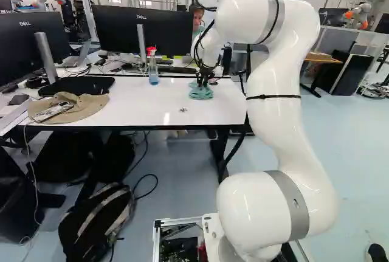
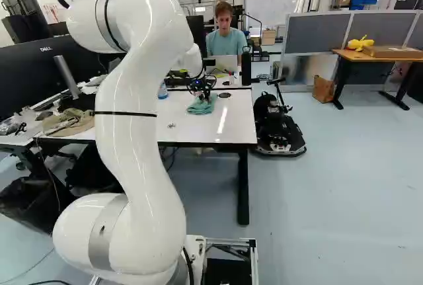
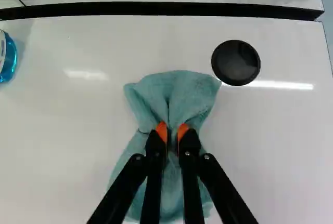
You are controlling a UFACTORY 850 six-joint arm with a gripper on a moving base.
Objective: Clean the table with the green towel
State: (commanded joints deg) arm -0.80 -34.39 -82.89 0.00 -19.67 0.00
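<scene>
My gripper (image 1: pixel 203 79) reaches down onto the green towel (image 1: pixel 201 91) at the right part of the white table (image 1: pixel 140 107) in the left base view. Seen from the wrist, the gripper (image 3: pixel 174 133) has its orange pads closed on a pinched fold of the towel (image 3: pixel 174 96). The cloth lies on the tabletop, spreading ahead of the fingers and back beneath them. In the right base view the towel (image 2: pixel 201 106) shows below the gripper (image 2: pixel 202 93).
A spray bottle (image 1: pixel 152 67) with a red top stands on the table. A round black disc (image 3: pixel 235 62) lies just beyond the towel. A beige hat (image 1: pixel 73 107) and monitors (image 1: pixel 143 31) are farther along. A small dark mark (image 1: pixel 183 110) is nearer the front edge.
</scene>
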